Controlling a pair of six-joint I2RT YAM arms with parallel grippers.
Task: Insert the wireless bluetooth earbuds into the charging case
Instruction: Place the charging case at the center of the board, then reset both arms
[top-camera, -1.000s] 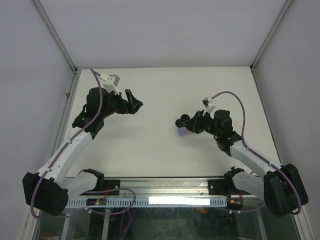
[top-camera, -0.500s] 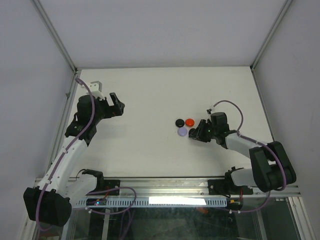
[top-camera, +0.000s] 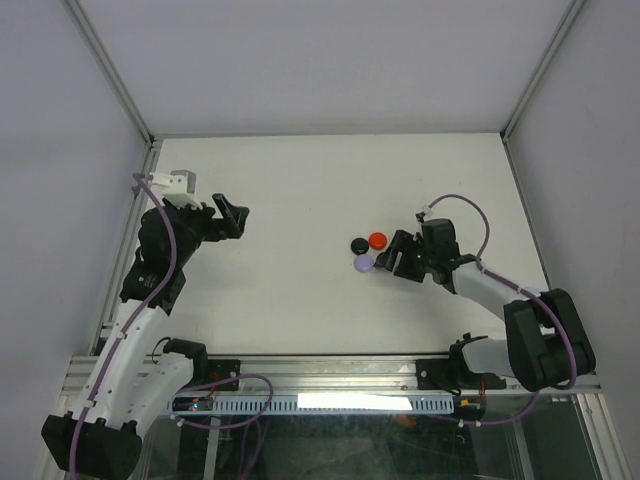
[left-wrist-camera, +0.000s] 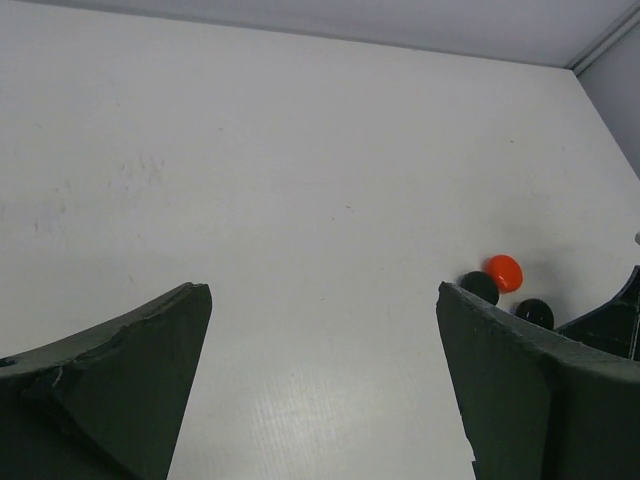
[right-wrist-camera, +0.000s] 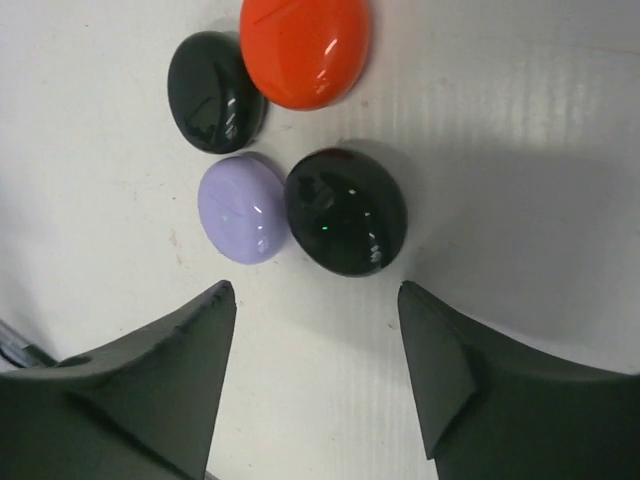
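On the white desk (top-camera: 300, 200) lie an orange case (right-wrist-camera: 305, 45), a lilac case (right-wrist-camera: 243, 208), a small black case (right-wrist-camera: 215, 90) and a larger black case (right-wrist-camera: 345, 210), clustered together.

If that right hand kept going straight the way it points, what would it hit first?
Most likely the larger glossy black rounded pod, lying just ahead of the right hand, though depth is uncertain.

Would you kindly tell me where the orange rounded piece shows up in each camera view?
Top external: orange piece sits right of centre.
Left wrist: right side, about mid-height.
Right wrist: top centre, cut by the upper edge.
Shared landmark: the small black piece right beside it.
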